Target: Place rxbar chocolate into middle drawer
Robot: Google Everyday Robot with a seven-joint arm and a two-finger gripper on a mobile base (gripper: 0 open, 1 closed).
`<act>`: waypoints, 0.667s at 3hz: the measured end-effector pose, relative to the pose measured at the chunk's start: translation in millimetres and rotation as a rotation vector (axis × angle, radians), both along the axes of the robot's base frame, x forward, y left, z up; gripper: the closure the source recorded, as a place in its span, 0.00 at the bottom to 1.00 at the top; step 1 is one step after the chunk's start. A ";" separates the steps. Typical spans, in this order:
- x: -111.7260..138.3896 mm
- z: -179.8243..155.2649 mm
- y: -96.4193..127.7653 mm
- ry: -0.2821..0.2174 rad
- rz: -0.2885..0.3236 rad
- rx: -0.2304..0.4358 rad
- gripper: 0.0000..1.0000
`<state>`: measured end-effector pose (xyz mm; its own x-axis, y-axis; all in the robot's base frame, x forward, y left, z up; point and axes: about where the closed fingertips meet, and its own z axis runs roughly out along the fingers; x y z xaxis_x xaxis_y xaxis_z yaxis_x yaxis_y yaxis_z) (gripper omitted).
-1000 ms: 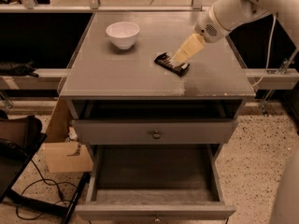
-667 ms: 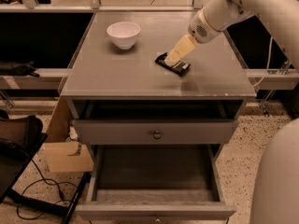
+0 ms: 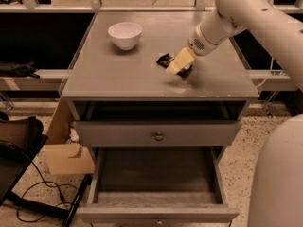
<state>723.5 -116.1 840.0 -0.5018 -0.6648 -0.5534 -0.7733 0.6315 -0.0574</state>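
The rxbar chocolate [image 3: 164, 59], a small black-wrapped bar, lies on the grey cabinet top [image 3: 118, 74], right of centre. My gripper [image 3: 179, 64] comes down from the upper right and sits right over the bar's middle. The bar's dark ends stick out to the left and the lower right of it. The middle drawer [image 3: 156, 174] is pulled wide open below, and its dark floor is bare.
A white bowl [image 3: 125, 34] stands on the top at the back left. The top drawer [image 3: 118, 134] with a brass knob [image 3: 158, 136] sits just above the open one. A cardboard box [image 3: 66, 157] and a black chair [image 3: 19, 145] are on the floor at left.
My gripper has moved down and slightly left, from higher above the bar to low over its middle. The bar has stayed in about the same spot.
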 end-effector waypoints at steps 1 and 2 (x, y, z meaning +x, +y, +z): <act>3.8 -18.1 0.0 0.024 -0.016 -0.018 0.00; 8.3 -32.8 15.2 0.041 0.005 -0.040 0.19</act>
<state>731.8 -101.0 807.2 -0.5202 -0.6884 -0.5055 -0.7787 0.6254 -0.0503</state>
